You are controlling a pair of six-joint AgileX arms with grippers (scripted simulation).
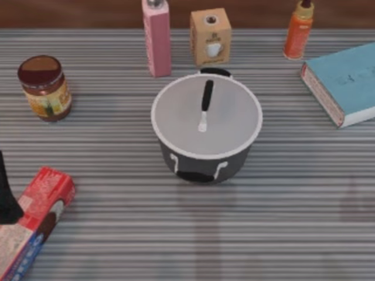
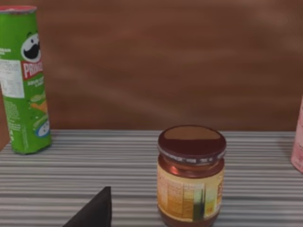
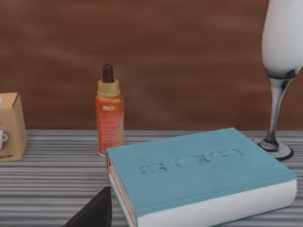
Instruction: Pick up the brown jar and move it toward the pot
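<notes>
Near the left edge of the table (image 1: 117,234), toward the far side, the brown jar (image 1: 45,88) stands upright, lid on, label facing the near side. It sits free of all contact, well apart from the pot (image 1: 206,126), which occupies the table centre with its lid seated and the bar handle running front to back.

Left arm: only a dark part of it shows at the left edge of the top view, beside the red carton (image 1: 32,219) at the near left corner. The left wrist view faces the jar squarely, with a green crisp can (image 2: 23,78) standing farther back; this alignment suits a straight horizontal approach to the jar body below the lid. A single dark fingertip shows at the bottom of that view, so whether the left gripper is open or closed cannot be told. Nothing is held.

Right arm: parked outside the top view. Its wrist view faces the blue book (image 3: 199,177), the orange bottle (image 3: 109,111) and a wine glass (image 3: 281,71); its finger state likewise cannot be told.

Assessment: the pick has not begun. The path from jar to pot appears unobstructed; the pink carton (image 1: 157,38) and the small box (image 1: 210,36) stand along the far edge, clear of that path.
</notes>
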